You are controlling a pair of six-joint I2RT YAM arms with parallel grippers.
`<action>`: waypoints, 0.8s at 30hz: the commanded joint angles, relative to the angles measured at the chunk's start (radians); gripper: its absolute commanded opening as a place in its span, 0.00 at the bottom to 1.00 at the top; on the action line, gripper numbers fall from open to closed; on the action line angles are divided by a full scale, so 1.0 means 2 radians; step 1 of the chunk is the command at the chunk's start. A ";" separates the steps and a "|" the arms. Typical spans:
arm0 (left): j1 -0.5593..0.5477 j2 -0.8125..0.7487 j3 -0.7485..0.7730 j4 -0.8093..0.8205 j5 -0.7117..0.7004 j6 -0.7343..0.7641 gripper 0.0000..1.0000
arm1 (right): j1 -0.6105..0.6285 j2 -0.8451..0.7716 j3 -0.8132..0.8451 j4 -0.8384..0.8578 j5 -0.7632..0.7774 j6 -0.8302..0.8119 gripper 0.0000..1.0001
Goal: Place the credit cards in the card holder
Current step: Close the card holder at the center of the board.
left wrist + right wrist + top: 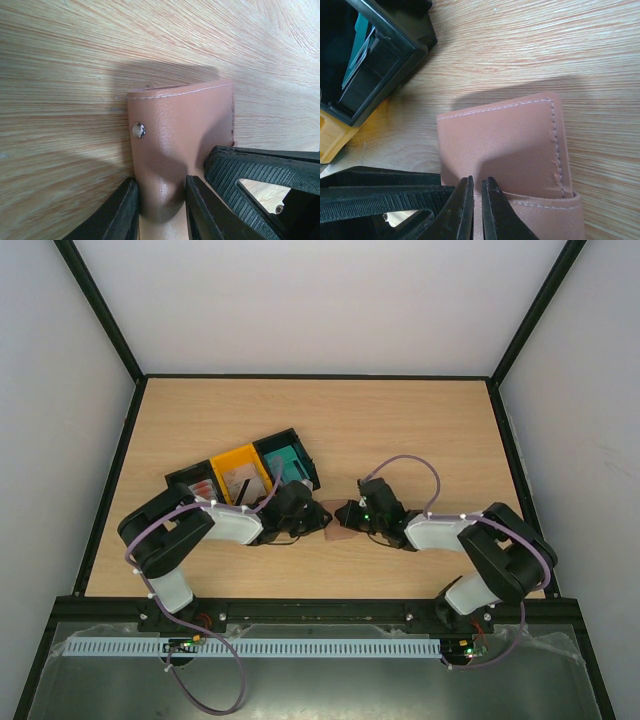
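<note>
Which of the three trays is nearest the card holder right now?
The black tray with teal cards, at the row's right end, toward the card holder; the yellow tray and red-card black tray lie farther left.

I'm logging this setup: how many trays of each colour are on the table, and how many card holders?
black trays: 2
yellow tray: 1
card holder: 1
Total: 4

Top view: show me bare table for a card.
Bare table runs from the trays to the far edge and across the far right. Crowded near centre, where left gripper and right gripper pinch the card holder.
</note>
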 commanded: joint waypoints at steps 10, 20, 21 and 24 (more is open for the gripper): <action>-0.004 0.013 0.008 -0.029 0.006 0.014 0.29 | 0.001 -0.015 0.083 -0.143 0.002 -0.040 0.13; -0.004 0.013 0.010 -0.028 0.008 0.016 0.30 | 0.001 -0.055 0.108 -0.243 0.087 -0.065 0.15; -0.004 0.014 0.010 -0.027 0.009 0.016 0.30 | 0.001 -0.057 0.107 -0.252 0.097 -0.065 0.14; -0.004 0.013 0.009 -0.026 0.010 0.017 0.30 | 0.001 -0.053 0.100 -0.268 0.104 -0.072 0.13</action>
